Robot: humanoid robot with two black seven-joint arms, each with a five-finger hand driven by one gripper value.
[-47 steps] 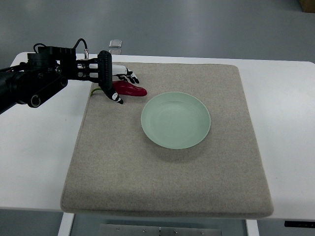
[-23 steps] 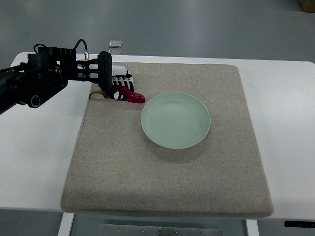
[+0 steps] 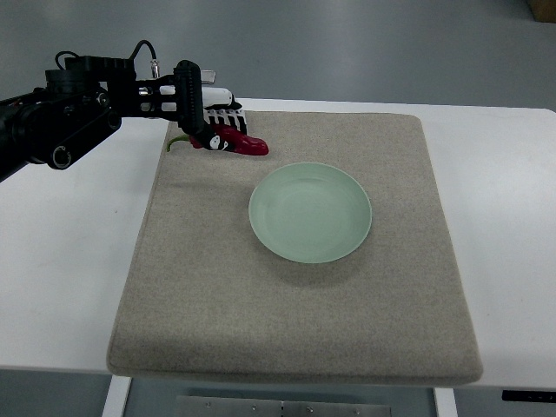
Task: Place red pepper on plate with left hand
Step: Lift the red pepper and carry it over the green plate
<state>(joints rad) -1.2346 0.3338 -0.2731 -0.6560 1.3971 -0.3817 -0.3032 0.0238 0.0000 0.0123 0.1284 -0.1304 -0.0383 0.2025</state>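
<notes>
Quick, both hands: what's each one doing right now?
Left hand: closed on the glossy red pepper with the green stem, up left of the pale green round plate.
Right hand: not in view.

The left hand (image 3: pixel 211 124) comes in from the left edge, its fingers closed around a red pepper (image 3: pixel 236 141) over the far left part of a beige mat (image 3: pixel 295 304). The pepper's green stem (image 3: pixel 178 142) points left, its tip right. A pale green plate (image 3: pixel 310 211) lies on the mat, near the pepper but apart. The mat covers a white table (image 3: pixel 61 261).
</notes>
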